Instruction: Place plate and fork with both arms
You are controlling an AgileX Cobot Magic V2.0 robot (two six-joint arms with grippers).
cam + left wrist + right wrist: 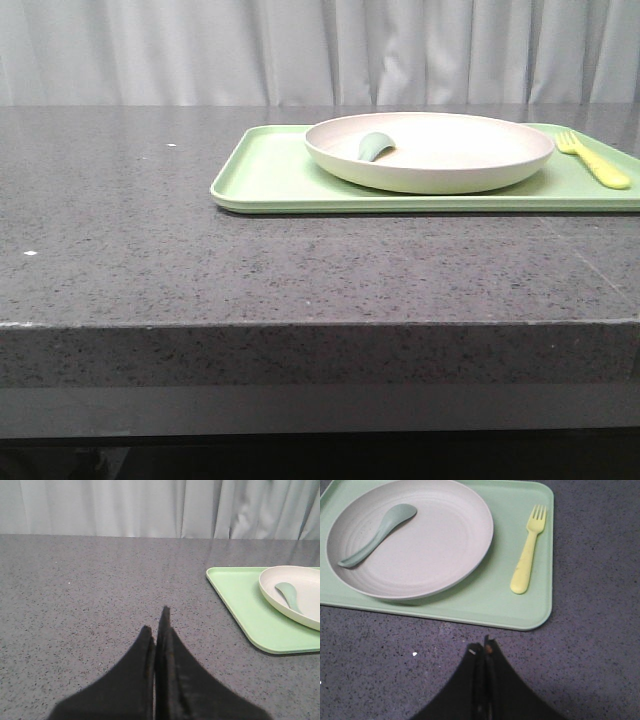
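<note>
- Right gripper (485, 647), fingers pressed together and holding nothing, hovers over grey table (600, 630).
- Left gripper (156, 625) likewise closed, empty.
- Green tray (485, 605) carries plate (435, 545); fork (527, 555) lies at plate's 3 o'clock.
- Teal spoon (377, 532) rests in plate.

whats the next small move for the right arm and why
Probably keep the right hand shut and draw it back, away from the tray. Its fingers are shut over bare counter, short of the tray, and the fork already lies beside the plate.
</note>
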